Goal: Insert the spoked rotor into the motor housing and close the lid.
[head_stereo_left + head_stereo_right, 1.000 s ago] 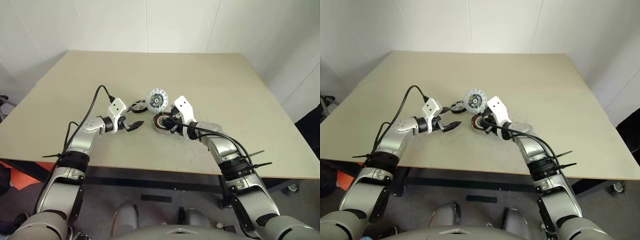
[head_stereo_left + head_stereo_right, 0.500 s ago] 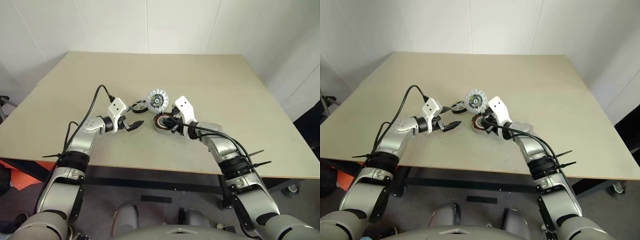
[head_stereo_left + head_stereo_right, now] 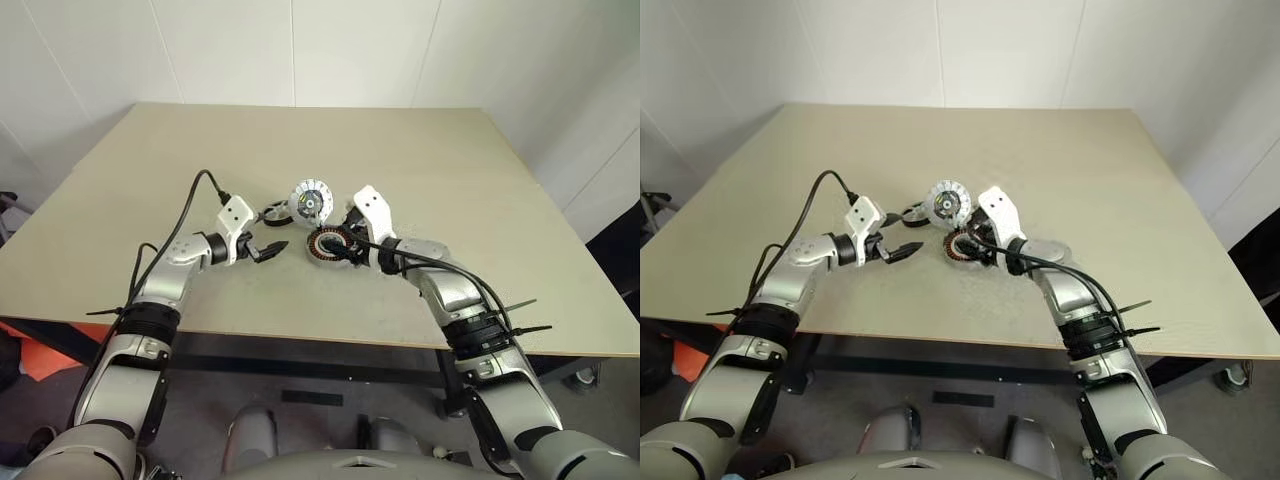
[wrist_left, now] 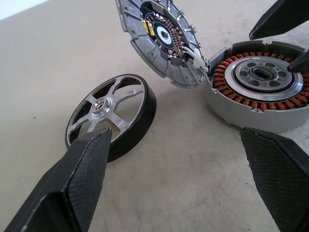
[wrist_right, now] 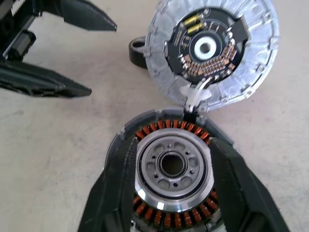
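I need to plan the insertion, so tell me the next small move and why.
Probably bring the left gripper to the spoked rotor and close on its rim. The rotor lies flat on the table beside the motor housing, whose lid stands open and whose centre is bare. The left jaws are wide open with nothing between them, while the right gripper is partly open over the housing, not gripping it.

On the counter (image 3: 480, 190) there is one motor housing (image 4: 256, 87), with one ring of copper windings around one silver centre. There is one round lid (image 4: 161, 38), which stands open at the edge of the housing and carries one circuit board inside. There is one spoked rotor (image 4: 112, 115) with a dark rim. Two robot hands are there, one left hand (image 3: 268, 249) and one right hand (image 5: 174, 193), and each has two black fingers.
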